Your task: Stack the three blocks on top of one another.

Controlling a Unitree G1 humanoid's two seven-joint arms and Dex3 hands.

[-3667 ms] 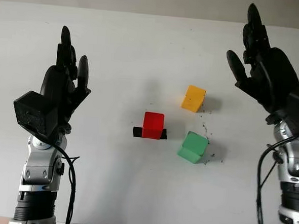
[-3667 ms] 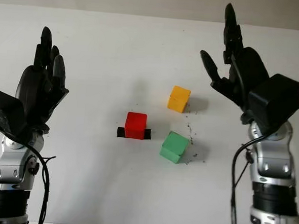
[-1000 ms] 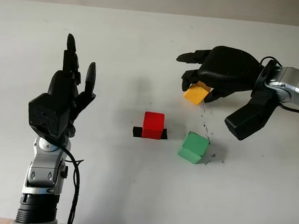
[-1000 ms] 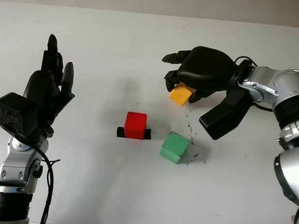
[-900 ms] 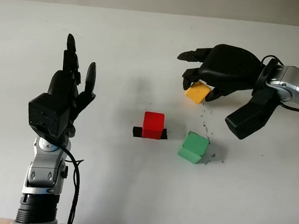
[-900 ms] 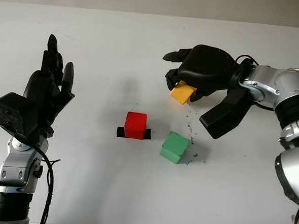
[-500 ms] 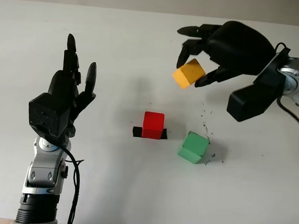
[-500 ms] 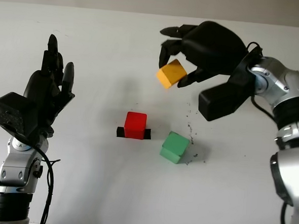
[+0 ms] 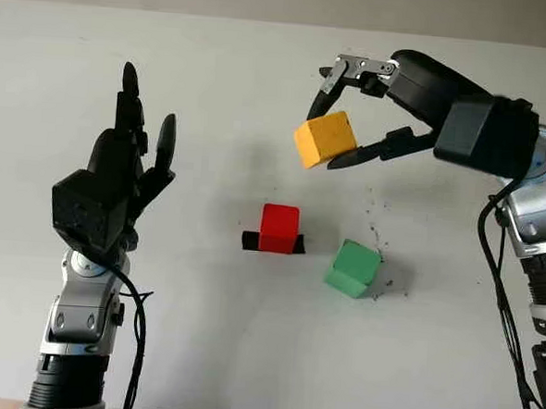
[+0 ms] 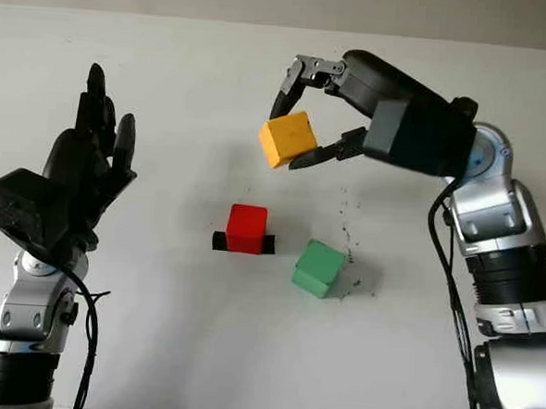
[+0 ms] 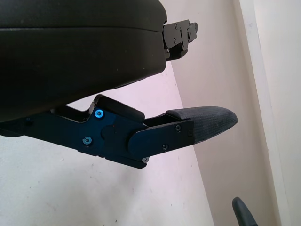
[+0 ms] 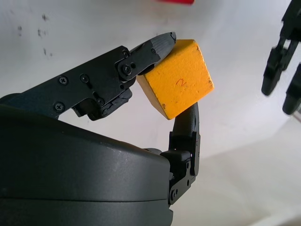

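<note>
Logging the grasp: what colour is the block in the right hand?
Yellow-orange block; clearest in right wrist view.

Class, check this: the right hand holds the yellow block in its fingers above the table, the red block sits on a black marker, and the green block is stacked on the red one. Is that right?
One part is wrong. The green block is not stacked; in the left eye view it sits on the table beside the red block, apart from it. The rest holds: the right hand holds the yellow block in its fingers above the table, and the red block sits on the black marker.

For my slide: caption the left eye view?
Right hand holds yellow block above red block; left hand open.
</note>
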